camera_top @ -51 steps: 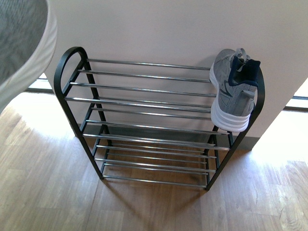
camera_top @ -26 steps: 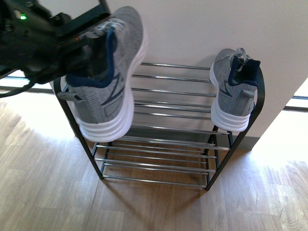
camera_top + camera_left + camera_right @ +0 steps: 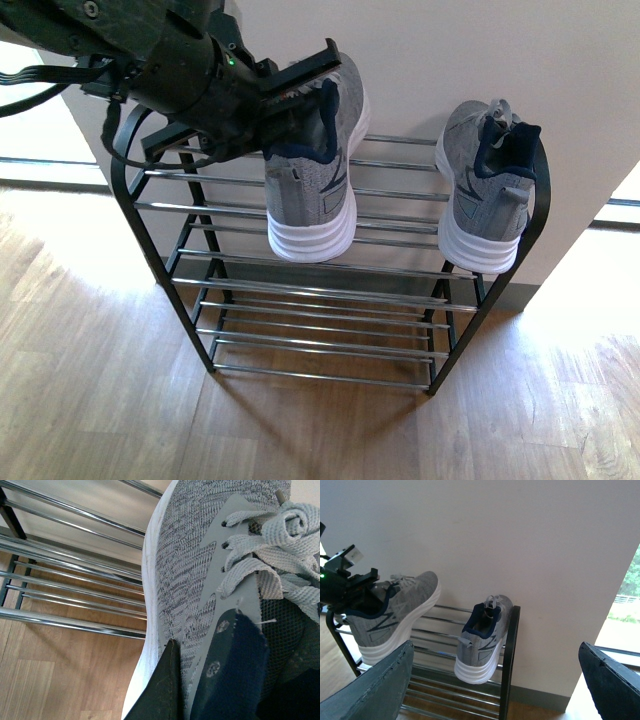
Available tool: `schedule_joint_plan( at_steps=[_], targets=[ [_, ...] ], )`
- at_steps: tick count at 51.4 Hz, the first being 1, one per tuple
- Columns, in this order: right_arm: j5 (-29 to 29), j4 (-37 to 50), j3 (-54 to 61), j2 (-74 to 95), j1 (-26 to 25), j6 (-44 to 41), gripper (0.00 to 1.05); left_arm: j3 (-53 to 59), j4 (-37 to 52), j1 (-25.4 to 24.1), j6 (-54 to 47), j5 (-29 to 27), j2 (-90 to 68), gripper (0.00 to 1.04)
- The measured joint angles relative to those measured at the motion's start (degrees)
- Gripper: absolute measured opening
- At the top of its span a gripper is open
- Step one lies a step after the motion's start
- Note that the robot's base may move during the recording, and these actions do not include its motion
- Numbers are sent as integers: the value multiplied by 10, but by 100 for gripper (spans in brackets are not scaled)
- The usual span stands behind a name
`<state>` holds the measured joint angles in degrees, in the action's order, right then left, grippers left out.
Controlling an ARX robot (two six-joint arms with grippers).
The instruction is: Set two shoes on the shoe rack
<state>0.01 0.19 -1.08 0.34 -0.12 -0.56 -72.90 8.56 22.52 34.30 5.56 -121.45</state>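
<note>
Here, the left arm (image 3: pixel 150 55) reached in from the left above the shoe rack (image 3: pixel 135 150). Its left gripper (image 3: pixel 300 105) was clamped on the collar of a grey sneaker (image 3: pixel 315 175), which hung over the middle of the top tier, toe toward the wall (image 3: pixel 450 50) and tilted up. Whether its sole met the rods could not be told. A second sneaker (image 3: pixel 487 190) sat at the right end, heel overhanging the front rod, with bare rods between the two. The right gripper (image 3: pixel 495 652) hung well back from the rack, fingers spread wide.
</note>
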Motion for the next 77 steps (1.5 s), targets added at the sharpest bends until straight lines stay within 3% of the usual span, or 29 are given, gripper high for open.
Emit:
schedule_joint_plan(
  at_steps=[23, 62, 77],
  targets=[
    [0, 0, 0, 0, 0, 0, 96, -114, -22, 41, 1, 35, -105, 2],
    [0, 0, 0, 0, 0, 0, 96, -281, -68, 50, -9, 50, -222, 2],
    [0, 0, 0, 0, 0, 0, 96, -264, -40, 50, 42, 117, -208, 43]
  ],
)
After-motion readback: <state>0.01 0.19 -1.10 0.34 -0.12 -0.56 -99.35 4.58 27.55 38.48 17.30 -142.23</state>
